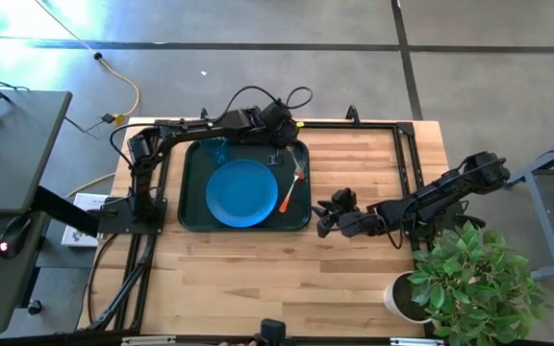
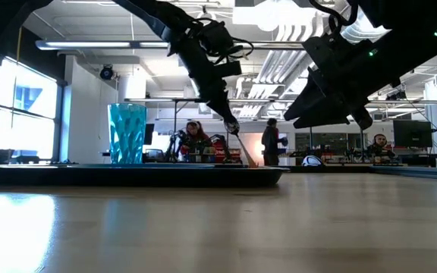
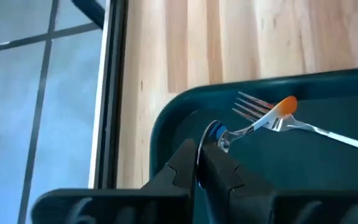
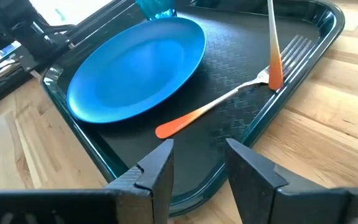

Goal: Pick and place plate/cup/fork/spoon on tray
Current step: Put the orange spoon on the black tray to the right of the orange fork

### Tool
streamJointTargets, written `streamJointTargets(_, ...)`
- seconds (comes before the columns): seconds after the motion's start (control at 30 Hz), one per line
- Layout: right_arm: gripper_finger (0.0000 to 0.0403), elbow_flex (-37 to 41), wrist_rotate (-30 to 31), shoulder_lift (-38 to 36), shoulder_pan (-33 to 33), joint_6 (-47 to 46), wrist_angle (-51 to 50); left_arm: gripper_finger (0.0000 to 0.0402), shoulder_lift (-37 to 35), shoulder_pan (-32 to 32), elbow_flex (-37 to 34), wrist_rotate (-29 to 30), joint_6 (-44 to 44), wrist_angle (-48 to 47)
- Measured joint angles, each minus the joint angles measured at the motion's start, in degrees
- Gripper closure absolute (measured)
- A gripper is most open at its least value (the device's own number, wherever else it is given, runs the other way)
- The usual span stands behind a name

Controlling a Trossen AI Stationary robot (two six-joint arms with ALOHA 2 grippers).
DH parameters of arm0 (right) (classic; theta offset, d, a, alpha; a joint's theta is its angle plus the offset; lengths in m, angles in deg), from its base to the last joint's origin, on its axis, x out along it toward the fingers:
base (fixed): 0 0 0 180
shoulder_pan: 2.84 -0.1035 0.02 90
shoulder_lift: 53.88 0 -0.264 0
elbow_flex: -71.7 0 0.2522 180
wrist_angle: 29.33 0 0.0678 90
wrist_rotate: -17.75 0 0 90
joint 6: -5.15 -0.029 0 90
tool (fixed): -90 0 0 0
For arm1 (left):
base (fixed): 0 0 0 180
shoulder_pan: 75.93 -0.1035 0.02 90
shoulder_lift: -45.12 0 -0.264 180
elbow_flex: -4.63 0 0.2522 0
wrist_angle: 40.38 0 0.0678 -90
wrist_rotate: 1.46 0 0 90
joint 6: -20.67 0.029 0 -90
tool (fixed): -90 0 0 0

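Note:
The dark tray point(image 1: 188, 207) lies on the wooden table, left of the middle. On it are the blue plate point(image 1: 241, 192) and the teal cup point(image 1: 221, 149), which stands at its far left corner point(image 2: 127, 134). The fork point(image 4: 229, 96) lies flat on the tray's right part, tines toward the far side. My left gripper point(image 3: 202, 152) is above the tray's far right corner, shut on the spoon point(image 4: 272, 43). My right gripper point(image 4: 197, 162) is open and empty just off the tray's right near corner. My left gripper pinches the spoon's silver bowl end point(image 3: 217, 134) between its two fingers, which point down from above. The spoon hangs steeply below them, tilted. Its orange handle end point(image 4: 276, 78) is down at the tray floor beside the fork's neck.
A green plant in a white pot point(image 1: 469, 274) stands at the table's right near corner, close by my right arm, on its near side. Bare wood lies along the table's near side. People show in the room behind point(image 2: 196, 140).

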Motion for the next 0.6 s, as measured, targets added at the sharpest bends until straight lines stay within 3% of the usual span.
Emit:
streamJointTargets(0.43,0.0269,0.0,-0.04,0.0,0.0,-0.73,-1.65,0.0398,-4.17,-0.67,1.33,3.81,3.26,-11.61)
streamJointTargets(0.6,0.0269,0.0,-0.02,0.0,0.0,-0.96,-1.67,0.0398,-5.06,-0.68,1.33,-0.1,3.3,-10.94)
